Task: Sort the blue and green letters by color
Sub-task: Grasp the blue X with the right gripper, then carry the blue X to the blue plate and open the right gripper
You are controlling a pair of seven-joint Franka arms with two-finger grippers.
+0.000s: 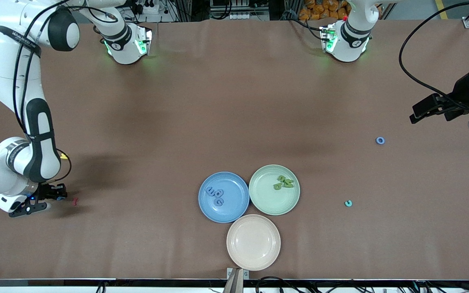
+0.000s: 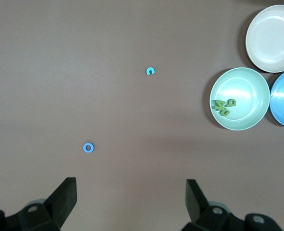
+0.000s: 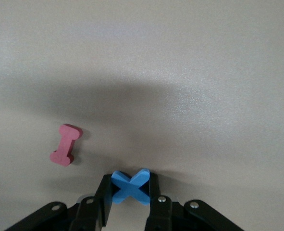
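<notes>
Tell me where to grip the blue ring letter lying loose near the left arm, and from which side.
Judging by its pose, come straight down from above: the blue O lies flat on the table with nothing close by. Probably set the fingers across the ring's outer rim; being round, any angle serves. The left gripper hangs open above the table near it.

Right tool [image 3: 128,192] low, apparently pinched shut; left tool [image 2: 131,202] waits, fingers spread.

A red letter [image 1: 75,201], a yellow letter [image 1: 63,156] and a beige plate [image 1: 234,252] sit on the table [image 1: 218,101].
</notes>
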